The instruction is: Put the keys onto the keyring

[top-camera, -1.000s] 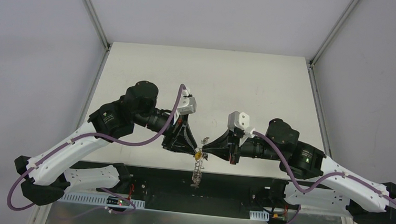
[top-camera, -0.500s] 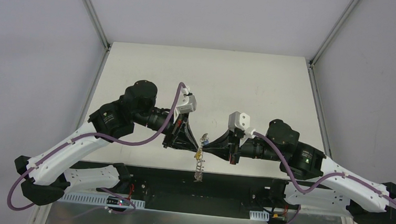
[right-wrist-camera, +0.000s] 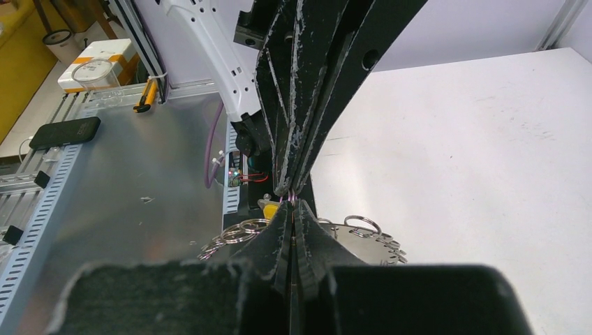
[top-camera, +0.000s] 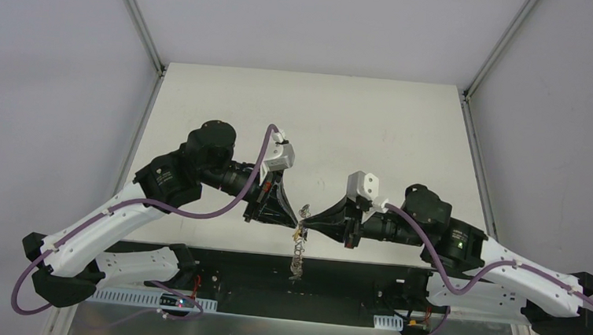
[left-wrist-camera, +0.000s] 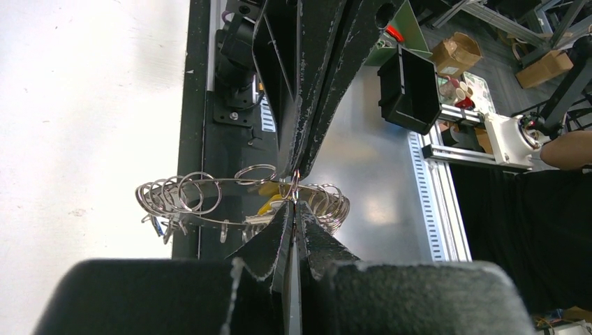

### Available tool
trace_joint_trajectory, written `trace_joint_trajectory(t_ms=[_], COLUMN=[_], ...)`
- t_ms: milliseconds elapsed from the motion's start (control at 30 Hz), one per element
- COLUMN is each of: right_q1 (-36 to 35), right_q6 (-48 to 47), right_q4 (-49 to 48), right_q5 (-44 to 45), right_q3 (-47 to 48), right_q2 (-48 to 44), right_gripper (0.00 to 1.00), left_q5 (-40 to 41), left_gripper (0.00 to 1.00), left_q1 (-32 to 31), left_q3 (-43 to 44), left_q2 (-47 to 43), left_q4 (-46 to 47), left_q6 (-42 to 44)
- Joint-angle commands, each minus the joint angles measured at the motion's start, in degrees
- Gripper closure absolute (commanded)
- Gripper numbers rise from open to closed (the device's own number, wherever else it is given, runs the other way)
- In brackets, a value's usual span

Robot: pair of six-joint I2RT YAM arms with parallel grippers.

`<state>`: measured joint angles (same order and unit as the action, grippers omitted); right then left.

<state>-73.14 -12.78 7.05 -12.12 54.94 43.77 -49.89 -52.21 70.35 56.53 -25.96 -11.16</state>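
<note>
Silvery wire is your business here: the keyring (top-camera: 296, 256) hangs in the air off the near edge of the worktop (top-camera: 376, 118), dangling below the spot where your two grippers meet tip to tip. Your left gripper (top-camera: 295, 225) is pinched closed on the ring's wire, going by its wrist view. Your right gripper (top-camera: 310, 225) is closed down to a sliver too, but I cannot tell what it nips. The yellow key (right-wrist-camera: 269, 207) sits just beside its tips, against the ring. The blue key I cannot pick out.

I judge you are mid-threading. The next move calls for a small, slow slide of the key along the wire while the left holds firm. The fingertips touch, so you have no slack there. Beyond them the worktop offers room, and the black base strip (top-camera: 364, 279) lies under the ring.
</note>
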Motion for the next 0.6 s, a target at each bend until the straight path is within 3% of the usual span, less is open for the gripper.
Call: trace_joint_trajectory(t_ms=[0, 567], right_q1=[-0.9, -2.3], right_q6=[-0.4, -0.2], right_q4=[-10.3, -16.6], right_q5=[2.8, 3.2], right_q3=[0.0, -2.1], right_q2=[-2.2, -4.6], right_gripper=[1.00, 1.00], left_q5=[-2.4, -3.0], left_gripper=[1.00, 1.00], left_q1=[-0.9, -0.8], left_q3=[-0.5, 0.1], left_q2=[-0.8, 0.2], left_q4=[1.7, 2.1], left_q6=[0.6, 1.1])
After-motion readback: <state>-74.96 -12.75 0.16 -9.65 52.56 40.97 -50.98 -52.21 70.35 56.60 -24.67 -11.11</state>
